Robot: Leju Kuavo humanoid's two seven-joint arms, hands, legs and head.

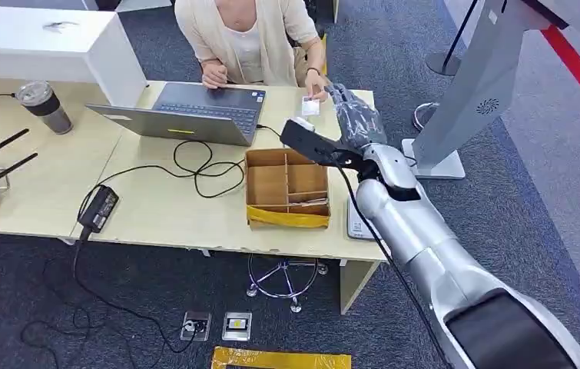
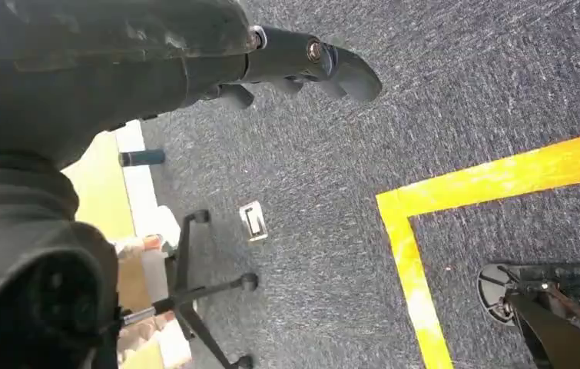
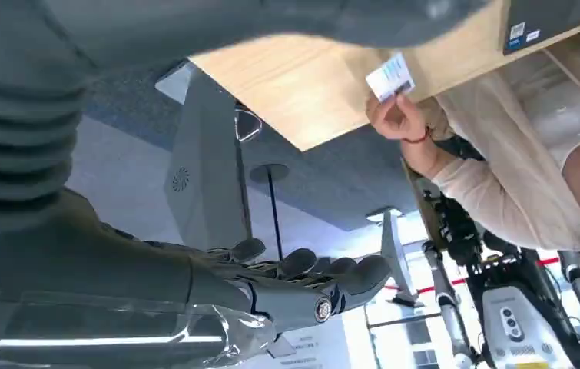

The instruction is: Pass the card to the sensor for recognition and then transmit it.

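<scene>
The card is held by a person's hand at the far edge of the desk, just beside the right hand. The right hand's fingers are apart and nothing is held. The handover step is judged in hand; next, the card must be pinched.

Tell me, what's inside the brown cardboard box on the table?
The cardboard box has cardboard dividers splitting it into compartments. The ones in sight look empty, except the near right one, which holds some thin white, card-like items. The right hand and its arm cover the far right corner, so that part is hidden.
</scene>
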